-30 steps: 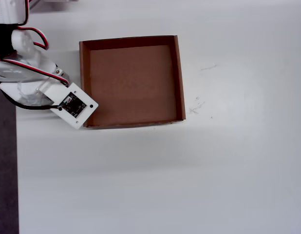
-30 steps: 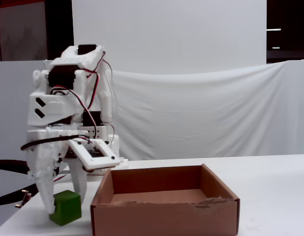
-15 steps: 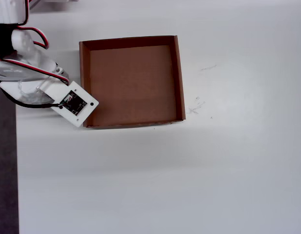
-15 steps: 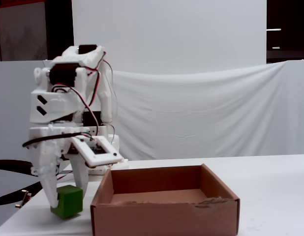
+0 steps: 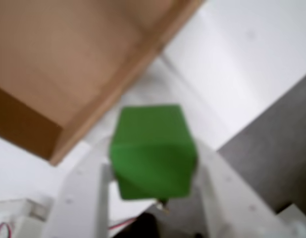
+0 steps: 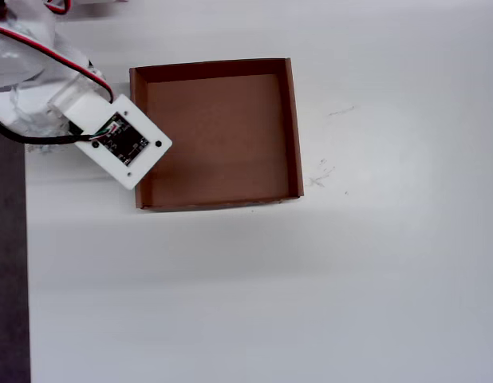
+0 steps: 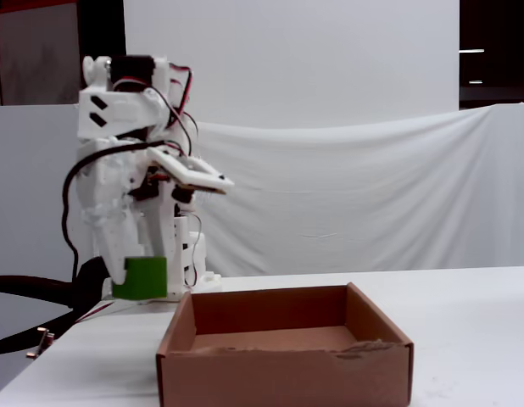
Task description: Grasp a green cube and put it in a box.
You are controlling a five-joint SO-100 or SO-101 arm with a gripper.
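Wrist view first: the green cube (image 5: 154, 151) sits pinched between the two white fingers (image 5: 81, 198) of the tool (image 5: 153, 193), which is closed on opposite flat faces of it. We judge the block light and rigid, with smooth plain sides that could slip if the squeeze slackens; the parallel faces already held look to us like the right place to take it. Up and to the left in this view lies a corner of the box (image 5: 59, 139), its wall edge close to the cube but not under it, so we judge the cube is not yet over the floor.

Overhead view: we cannot see the cube, since the arm's white camera plate (image 6: 123, 144) covers it. That plate overlaps the left wall of the box (image 6: 290, 128), whose brown floor holds nothing. The white bench (image 6: 310, 303) around it carries nothing else near.

Fixed view: the cube (image 7: 142, 277) hangs off the bench, just beyond the far left corner of the box (image 7: 283, 373) and about level with its rim. We judge the near wall the one obstacle; red and black cables (image 7: 173, 97) trail clear of it.
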